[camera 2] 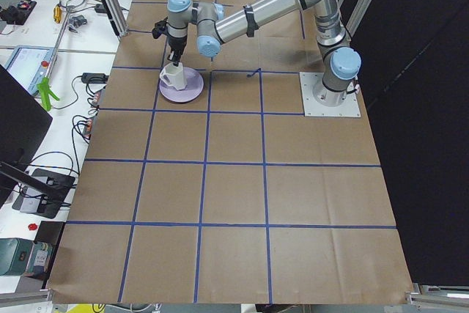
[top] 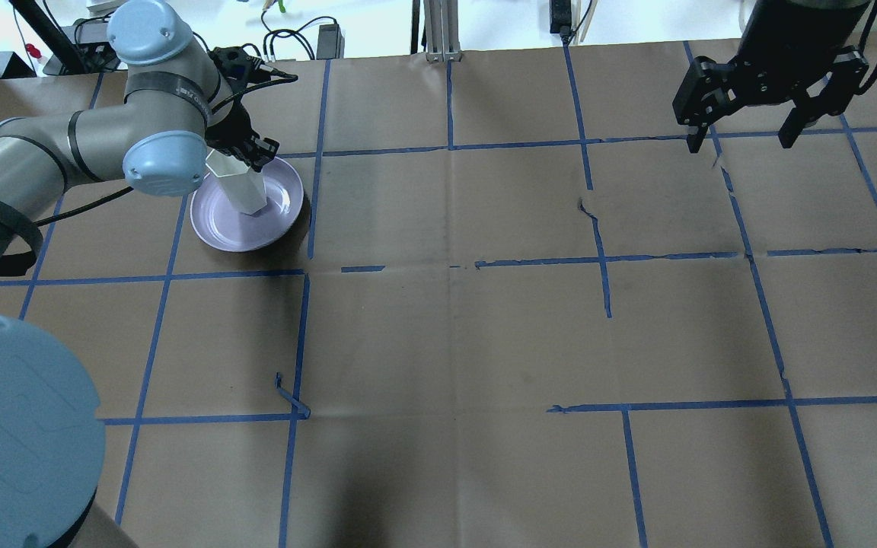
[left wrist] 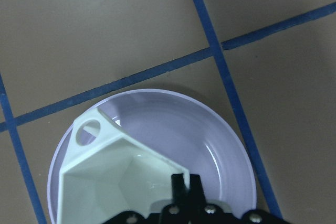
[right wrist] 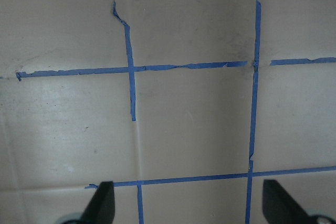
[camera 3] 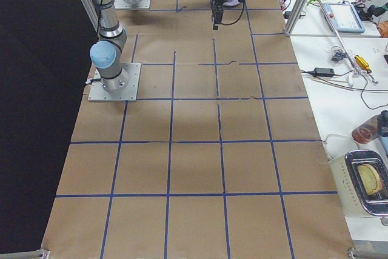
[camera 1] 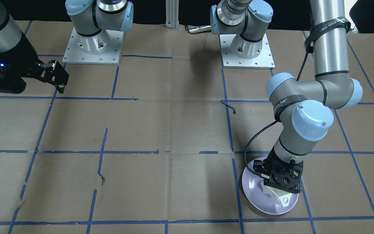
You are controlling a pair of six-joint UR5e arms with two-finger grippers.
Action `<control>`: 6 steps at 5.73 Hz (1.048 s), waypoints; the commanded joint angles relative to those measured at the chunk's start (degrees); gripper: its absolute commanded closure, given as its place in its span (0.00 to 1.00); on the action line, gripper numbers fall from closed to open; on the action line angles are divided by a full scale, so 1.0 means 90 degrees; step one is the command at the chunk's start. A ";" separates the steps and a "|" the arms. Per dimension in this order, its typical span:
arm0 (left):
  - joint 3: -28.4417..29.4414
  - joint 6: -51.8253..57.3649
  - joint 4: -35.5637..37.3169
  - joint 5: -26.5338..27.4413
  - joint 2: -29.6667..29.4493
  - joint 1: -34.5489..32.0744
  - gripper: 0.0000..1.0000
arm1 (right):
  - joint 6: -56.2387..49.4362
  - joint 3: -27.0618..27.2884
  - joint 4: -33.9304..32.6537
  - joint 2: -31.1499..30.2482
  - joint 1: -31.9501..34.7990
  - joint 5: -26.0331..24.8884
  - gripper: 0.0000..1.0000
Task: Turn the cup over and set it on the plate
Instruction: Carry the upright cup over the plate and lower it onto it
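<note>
The white faceted cup (left wrist: 110, 182) stands mouth up over the pale lavender plate (left wrist: 210, 140), its handle toward the plate's rim. My left gripper (left wrist: 186, 182) is shut on the cup's rim, one finger inside and one outside. From overhead the cup (top: 244, 186) hangs under the left gripper (top: 244, 152) with its narrow base down on or just above the plate (top: 218, 228); I cannot tell if it touches. My right gripper (top: 743, 141) is open and empty, high at the far right, its fingers (right wrist: 102, 203) spread wide.
The table is brown paper with a blue tape grid (top: 450, 266). The arm bases (camera 1: 247, 48) sit at the robot's edge. An aluminium post (top: 438, 30) stands at the far edge. Loose tape ends curl up (top: 290, 396).
</note>
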 commanded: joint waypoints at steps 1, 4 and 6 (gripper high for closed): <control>-0.0028 0.0075 -0.0048 0.0257 0.0035 0.0001 0.02 | 0.0000 0.0000 -0.0003 0.0000 0.0000 0.0000 0.00; 0.0138 -0.0089 -0.1730 0.0424 0.1094 0.0001 0.01 | 0.0000 0.0000 -0.0003 0.0000 0.0000 0.0000 0.00; 0.0128 -0.1083 -0.2690 0.0376 0.1799 -0.0261 0.01 | 0.0000 0.0000 0.0007 0.0000 0.0000 0.0000 0.00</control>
